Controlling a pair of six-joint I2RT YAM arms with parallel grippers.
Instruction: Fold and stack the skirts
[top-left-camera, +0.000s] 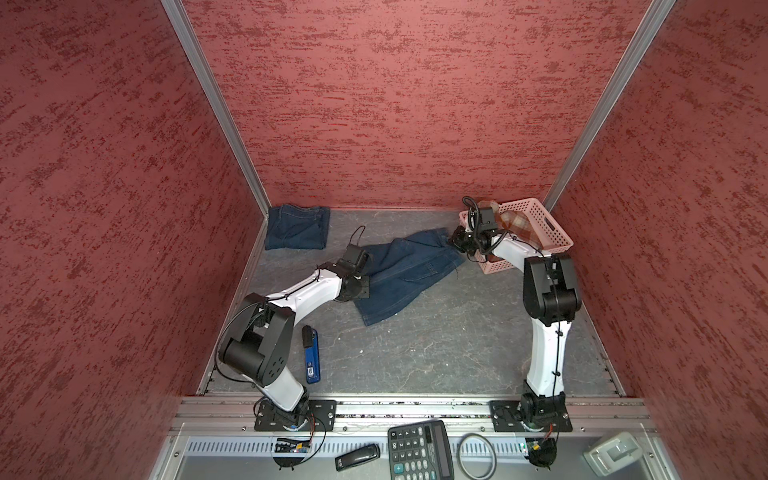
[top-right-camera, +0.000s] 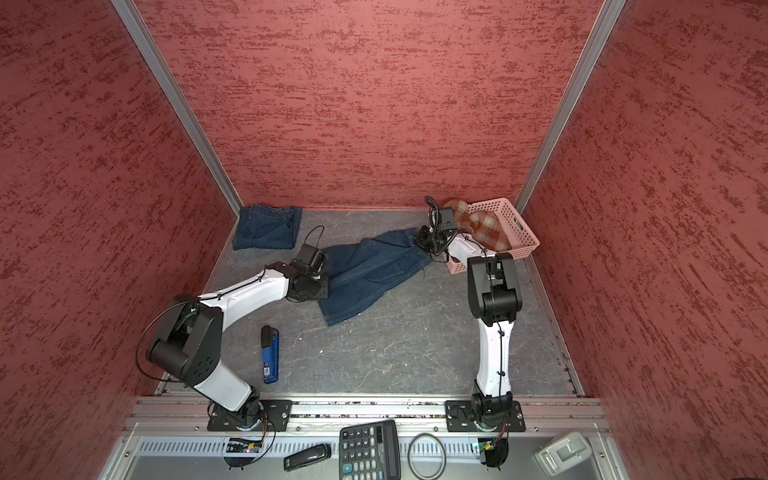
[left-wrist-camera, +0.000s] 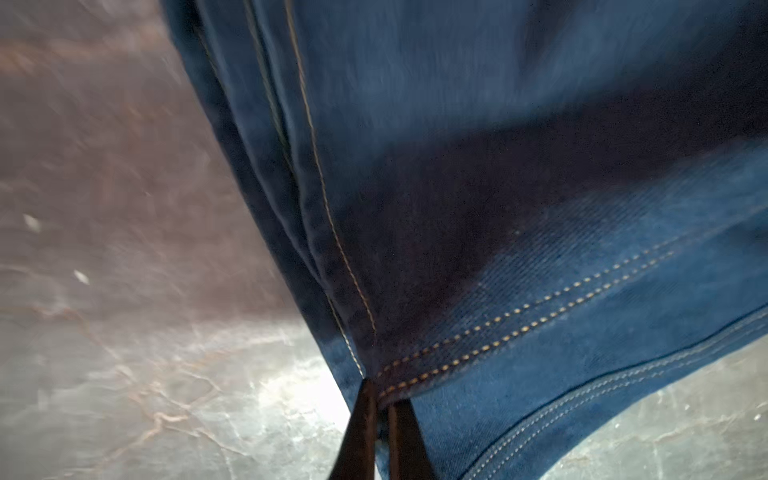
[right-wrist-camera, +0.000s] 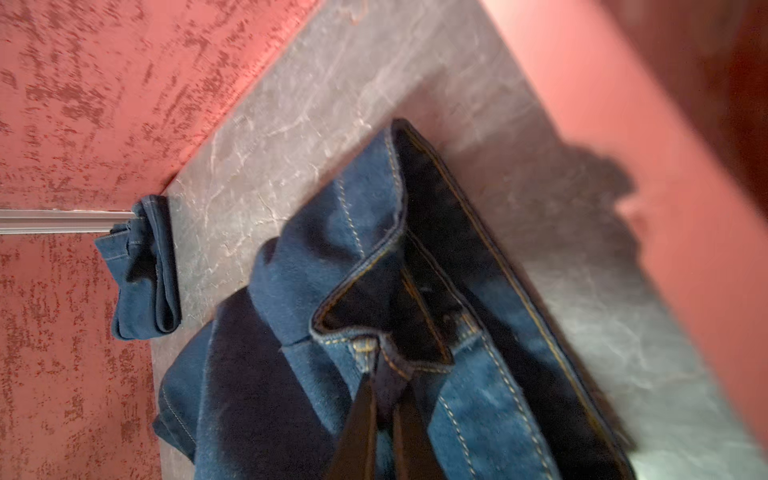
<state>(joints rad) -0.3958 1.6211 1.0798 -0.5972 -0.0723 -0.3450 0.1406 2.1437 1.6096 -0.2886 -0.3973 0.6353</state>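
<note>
Both pincers are clenching the spread denim skirt (top-left-camera: 409, 276): left pincer (left-wrist-camera: 380, 399) gripping a stitched corner, right pincer (right-wrist-camera: 386, 384) the waistband, probably tensioning it flat over the tabletop (top-left-camera: 436, 353). The folded denim skirt (top-left-camera: 297, 228) is lying in the far-left corner. The plaid skirt (top-right-camera: 478, 226) is waiting in the basket (top-right-camera: 509, 216).

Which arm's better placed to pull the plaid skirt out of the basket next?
Right, probably. The right end effector is beside the pink basket holding the plaid skirt; the left end effector is farther off. Both are shut on the spread denim skirt, so release first.
</note>
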